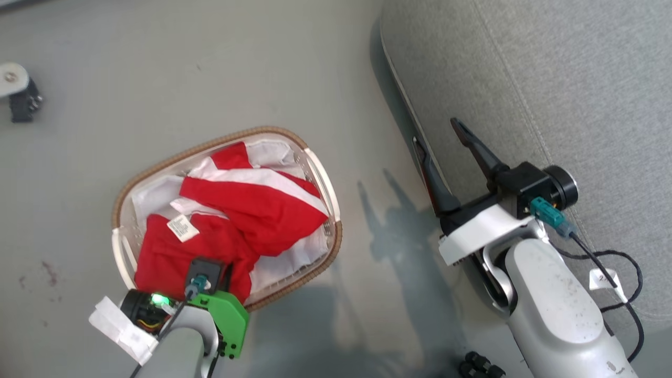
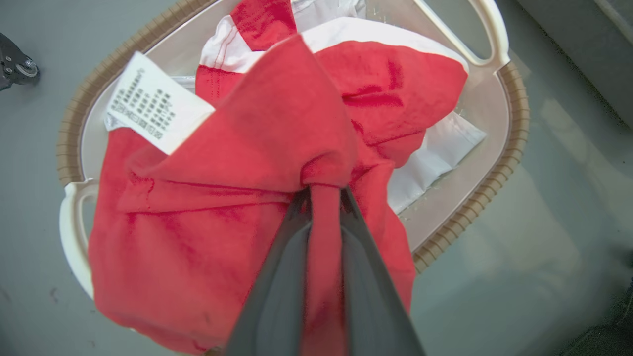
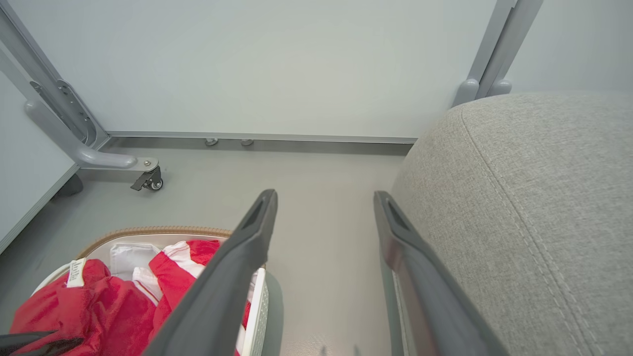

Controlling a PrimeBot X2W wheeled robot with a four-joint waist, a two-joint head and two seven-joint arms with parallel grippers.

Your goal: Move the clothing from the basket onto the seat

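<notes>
The red clothing with white stripes and a white tag lies heaped in the oval white basket on the floor. My left gripper is shut on a pinched fold of the red clothing, which bunches up around its fingers above the basket. My right gripper stands open and holds nothing, at the left edge of the grey seat. Between its fingers I see floor, with the seat on the right and the clothing at the lower left.
A white liner sheet lines the basket under the clothing. A caster wheel of a grey frame stands by the white wall panel. Another caster sits on the floor at far left. Black cable hangs over the seat.
</notes>
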